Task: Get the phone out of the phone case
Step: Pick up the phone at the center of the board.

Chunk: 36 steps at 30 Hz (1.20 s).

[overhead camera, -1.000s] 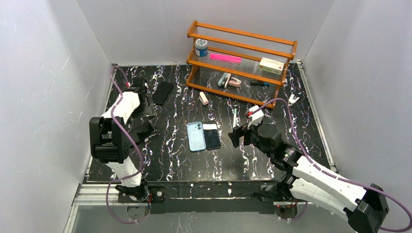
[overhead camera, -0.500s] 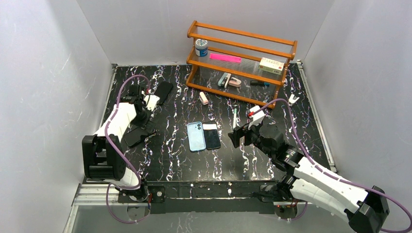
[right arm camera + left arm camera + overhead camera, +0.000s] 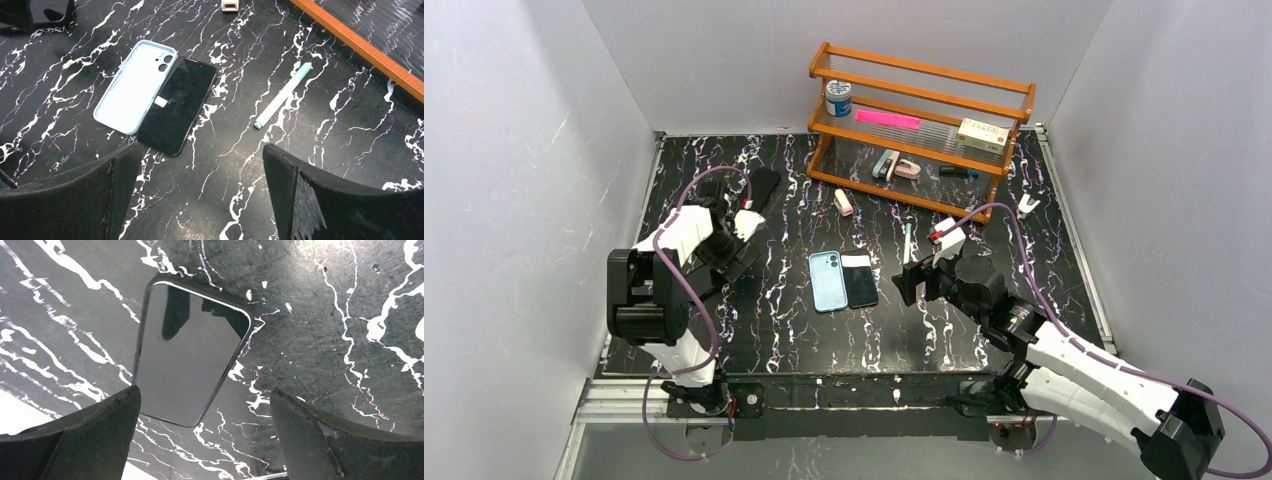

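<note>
Swung inward, left claw (image 3: 204, 407) hangs spread over a black phone (image 3: 192, 352); right claw (image 3: 200, 160) spread near the blue phone case (image 3: 132, 92).

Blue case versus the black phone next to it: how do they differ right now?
The blue case is pale with camera cutouts; the black phone is a plain, glossy dark slab. In the top view the blue case lies to the left of the black phone. Both lie flat on the table, long edges touching, ungripped.
</note>
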Available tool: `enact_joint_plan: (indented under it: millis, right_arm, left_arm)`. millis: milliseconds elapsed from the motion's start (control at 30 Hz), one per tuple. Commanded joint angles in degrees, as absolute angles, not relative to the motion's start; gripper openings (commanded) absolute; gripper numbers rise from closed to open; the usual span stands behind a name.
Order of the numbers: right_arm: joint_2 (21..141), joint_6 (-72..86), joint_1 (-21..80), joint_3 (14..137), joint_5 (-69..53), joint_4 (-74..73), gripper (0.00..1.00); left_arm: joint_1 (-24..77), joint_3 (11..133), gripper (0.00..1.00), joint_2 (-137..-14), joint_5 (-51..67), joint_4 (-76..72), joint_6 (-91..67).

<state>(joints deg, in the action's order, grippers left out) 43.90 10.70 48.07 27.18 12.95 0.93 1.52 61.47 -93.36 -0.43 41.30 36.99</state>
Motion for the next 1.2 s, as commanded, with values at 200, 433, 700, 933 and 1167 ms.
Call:
enact_joint_plan:
  millis: [200, 433, 700, 933, 1167]
  right_arm:
    - [44.4, 9.4, 48.3, 26.8, 13.0, 2.6, 0.99]
    - [45.1, 9.0, 48.3, 26.7, 13.1, 2.9, 0.99]
    - [45.6, 8.5, 48.3, 26.8, 13.2, 3.0, 0.99]
    - [45.8, 8.3, 48.3, 26.8, 13.5, 3.0, 0.99]
    - [45.3, 8.5, 48.3, 26.8, 13.3, 3.1, 0.99]
  left_arm:
    - [1.8, 67.1, 0.98, -99.1, 0.8, 41.2, 41.5]
    - [1.8, 67.5, 0.98, -101.2, -0.7, 41.4, 43.1]
    - [1.9, 63.8, 0.98, -102.3, 0.0, 42.0, 43.4]
    - [1.9, 63.8, 0.96, -104.0, 3.1, 41.7, 40.8]
    - [1.9, 62.3, 0.65, -102.9, 6.8, 40.7, 32.0]
